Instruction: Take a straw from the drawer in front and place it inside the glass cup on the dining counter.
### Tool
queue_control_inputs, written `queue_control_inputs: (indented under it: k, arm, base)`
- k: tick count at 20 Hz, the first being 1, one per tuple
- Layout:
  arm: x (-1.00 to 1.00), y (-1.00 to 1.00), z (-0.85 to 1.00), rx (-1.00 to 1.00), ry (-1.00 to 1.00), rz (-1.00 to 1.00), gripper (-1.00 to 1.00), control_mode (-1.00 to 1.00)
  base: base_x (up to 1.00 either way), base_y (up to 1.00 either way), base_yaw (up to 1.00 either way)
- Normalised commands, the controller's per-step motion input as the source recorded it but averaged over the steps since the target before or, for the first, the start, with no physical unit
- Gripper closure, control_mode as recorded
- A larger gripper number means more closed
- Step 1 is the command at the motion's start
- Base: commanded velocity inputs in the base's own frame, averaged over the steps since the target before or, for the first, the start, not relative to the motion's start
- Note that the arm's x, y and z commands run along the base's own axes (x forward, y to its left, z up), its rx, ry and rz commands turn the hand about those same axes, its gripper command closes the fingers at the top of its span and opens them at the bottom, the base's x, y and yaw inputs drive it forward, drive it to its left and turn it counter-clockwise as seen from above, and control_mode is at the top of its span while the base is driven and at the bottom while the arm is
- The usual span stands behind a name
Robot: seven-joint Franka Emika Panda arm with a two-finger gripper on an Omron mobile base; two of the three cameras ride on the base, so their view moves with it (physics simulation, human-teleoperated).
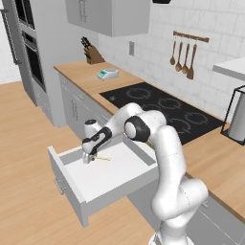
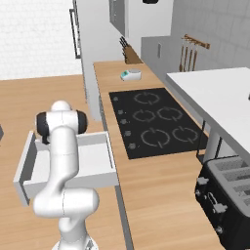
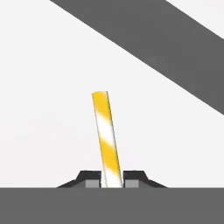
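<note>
The drawer (image 1: 112, 184) stands pulled out below the wood worktop, its white inside showing; it also appears behind the arm in the right base view as the drawer (image 2: 93, 161). My gripper (image 1: 87, 159) reaches down into it and is shut on the straw (image 1: 102, 158), a thin pale stick lying on the drawer floor. In the hand view the straw (image 3: 106, 135) is yellow and white striped and runs up from between the two fingertips of my gripper (image 3: 113, 183). The glass cup is out of view, but the white dining counter is in view.
A black hob (image 1: 167, 107) sits in the worktop behind the drawer. At the far end stand a knife block (image 1: 93, 55) and a small scale (image 1: 107, 73). Utensils (image 1: 184, 60) hang on the wall. A black toaster (image 2: 229, 195) stands at the near right.
</note>
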Motion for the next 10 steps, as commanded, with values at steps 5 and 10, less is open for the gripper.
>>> queue_control_inputs:
  k: [5, 10]
  arm:
    - [-0.52, 0.0, 1.0, 0.02, -0.11, 0.0, 1.0, -1.0]
    - [-0.07, 0.0, 1.0, 0.07, -0.04, 0.0, 1.0, -1.0]
  base:
    - [0.0, 0.0, 0.0]
    - [0.0, 0.0, 0.0]
